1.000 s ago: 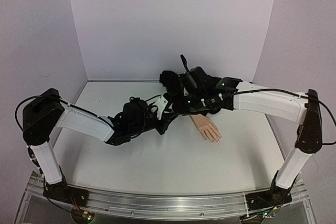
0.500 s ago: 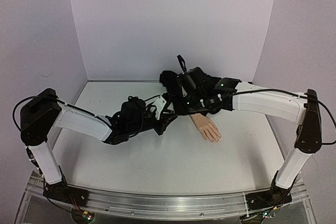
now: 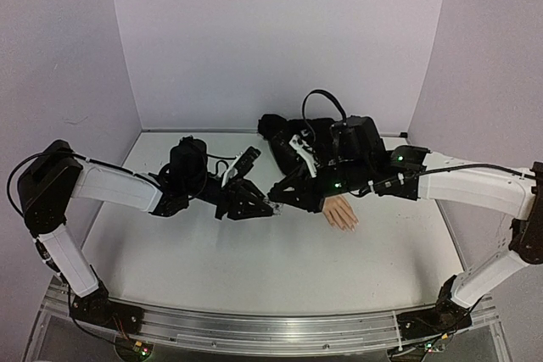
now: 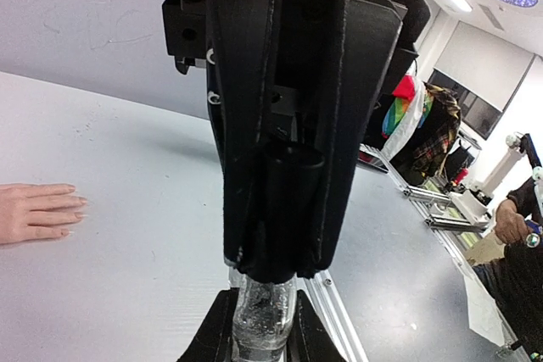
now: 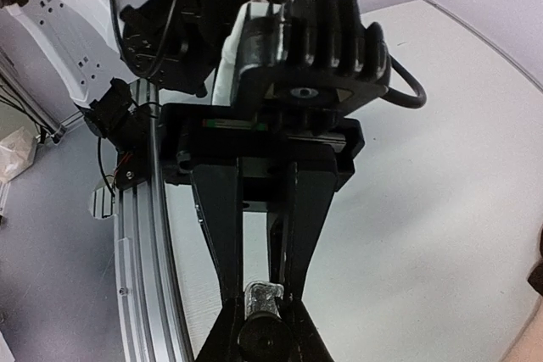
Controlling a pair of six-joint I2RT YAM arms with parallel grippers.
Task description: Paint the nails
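The peach mannequin hand (image 3: 339,212) lies palm down right of centre, and its pale nails (image 3: 349,225) point toward the near edge. It also shows at the left of the left wrist view (image 4: 38,212). My left gripper (image 3: 249,203) is shut on the small clear bottle (image 4: 263,321). My right gripper (image 3: 285,195) meets it from the other side, shut on the bottle's dark cap (image 5: 261,338). In the right wrist view the clear glass (image 5: 265,296) shows just beyond the cap. The bottle is held a little left of the hand, apart from it.
A black sleeve (image 3: 276,129) runs from the hand's wrist toward the back wall. Purple walls close in the back and both sides. The aluminium rail (image 3: 254,328) runs along the near edge.
Both arms have shifted: the left arm's wrist swung left and stretched out, the right wrist moved right and toward the front. The two grippers now face each other end to end at the bottle.
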